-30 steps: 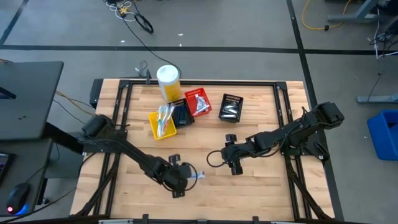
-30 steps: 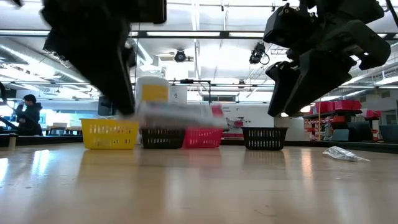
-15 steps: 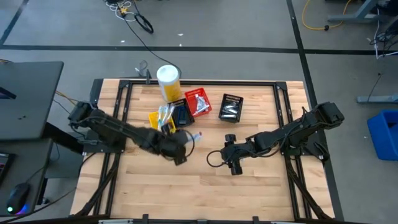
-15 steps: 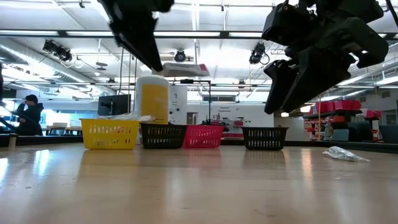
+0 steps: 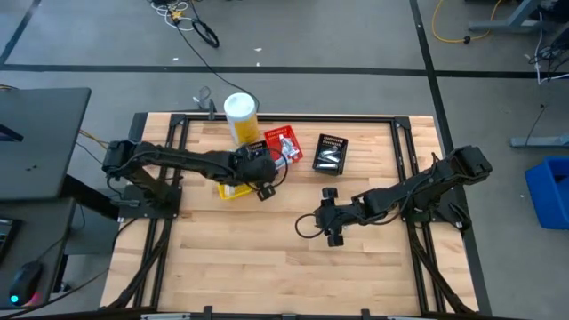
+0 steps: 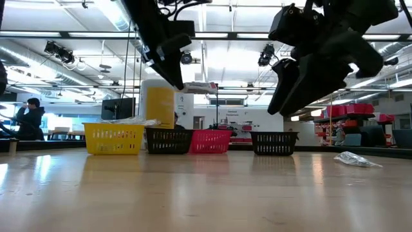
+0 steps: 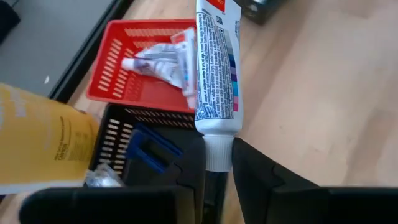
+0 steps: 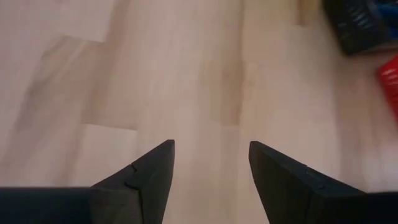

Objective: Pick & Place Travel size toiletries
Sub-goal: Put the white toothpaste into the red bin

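Observation:
My left gripper is shut on a white toothpaste tube with red and blue marks. It hovers above the black basket of dark blue sticks, and the tube reaches out over the red basket, where other white tubes lie. In the low view the tube hangs level, high above the baskets. My right gripper is open above bare wood at mid-table and touches nothing. My left gripper pinches the tube by its white cap, one finger on each side. The fingers slope steeply down to the tube, which sticks out beyond them at a clear angle. It is lifted clear and roughly level, its flat end toward the table's far right.
A row stands near the far edge: yellow canister, yellow basket, black basket, red basket, and another black basket with silvery packets. A clear packet lies on the table at the low view's right. Bare wood fills the near half.
My left gripper, shut on the tube, has risen from the table's near middle and swung toward the far edge, ending over the row of baskets. The tube has been lifted clear and carried along. My right gripper has stayed about where it was.

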You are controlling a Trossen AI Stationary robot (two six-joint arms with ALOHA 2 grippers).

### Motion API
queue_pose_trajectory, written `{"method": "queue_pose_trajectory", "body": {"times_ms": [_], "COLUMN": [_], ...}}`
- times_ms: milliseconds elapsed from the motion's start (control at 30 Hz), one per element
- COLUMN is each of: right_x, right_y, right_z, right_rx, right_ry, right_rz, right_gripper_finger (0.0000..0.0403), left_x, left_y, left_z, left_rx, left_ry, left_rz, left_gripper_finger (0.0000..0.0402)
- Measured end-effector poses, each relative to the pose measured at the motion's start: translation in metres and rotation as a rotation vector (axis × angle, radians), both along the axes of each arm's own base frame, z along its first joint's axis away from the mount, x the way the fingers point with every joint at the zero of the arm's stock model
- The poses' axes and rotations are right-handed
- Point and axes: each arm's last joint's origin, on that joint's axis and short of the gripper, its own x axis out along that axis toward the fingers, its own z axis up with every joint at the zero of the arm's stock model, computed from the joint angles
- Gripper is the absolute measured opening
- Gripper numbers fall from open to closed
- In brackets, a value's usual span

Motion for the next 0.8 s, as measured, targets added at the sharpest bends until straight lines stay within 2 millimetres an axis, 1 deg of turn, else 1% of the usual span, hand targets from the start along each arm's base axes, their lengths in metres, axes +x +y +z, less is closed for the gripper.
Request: {"method": "queue_pose_trajectory", "body": {"times_ms": [167, 267, 333, 400, 467, 500, 567, 633, 700, 767, 800], "right_x": [0.002, 0.002, 0.003, 0.002, 0.003, 0.003, 0.003, 0.003, 0.002, 0.000, -0.001], "right_y": [-0.006, -0.010, -0.012, -0.013, -0.015, -0.015, -0.016, -0.016, -0.017, -0.018, -0.018], "right_z": [0.001, 0.001, 0.001, 0.000, 0.000, 0.000, 0.000, 0.000, -0.002, -0.004, -0.006], "right_rx": [-0.068, -0.068, -0.065, -0.068, -0.072, -0.073, -0.075, -0.078, -0.081, -0.074, -0.079], "right_ry": [-0.022, -0.030, -0.028, -0.021, -0.019, -0.018, -0.015, -0.012, -0.001, 0.020, 0.033], "right_rz": [-0.063, -0.106, -0.118, -0.122, -0.122, -0.122, -0.122, -0.121, -0.118, -0.111, -0.110], "right_gripper_finger": [0.0222, 0.0227, 0.0230, 0.0232, 0.0234, 0.0235, 0.0236, 0.0238, 0.0240, 0.0241, 0.0242], "left_x": [0.004, 0.010, 0.011, 0.019, 0.021, 0.027, 0.026, 0.033, 0.029, 0.035, 0.034], "left_y": [0.027, 0.045, 0.056, 0.068, 0.077, 0.082, 0.091, 0.100, 0.104, 0.110, 0.111], "left_z": [-0.005, -0.007, -0.009, -0.010, -0.019, -0.021, -0.030, -0.035, -0.046, -0.054, -0.059], "left_rx": [-0.016, 0.007, 0.005, -0.009, -0.014, -0.005, -0.024, -0.033, -0.051, -0.058, -0.067], "left_ry": [-0.014, -0.052, -0.056, -0.115, -0.097, -0.136, -0.113, -0.162, -0.109, -0.131, -0.096], "left_rz": [0.052, 0.074, 0.066, 0.041, 0.038, 0.045, 0.084, 0.113, 0.136, 0.137, 0.140], "left_gripper_finger": [0.0068, 0.0072, 0.0072, 0.0071, 0.0069, 0.0069, 0.0069, 0.0071, 0.0071, 0.0071, 0.0070]}}
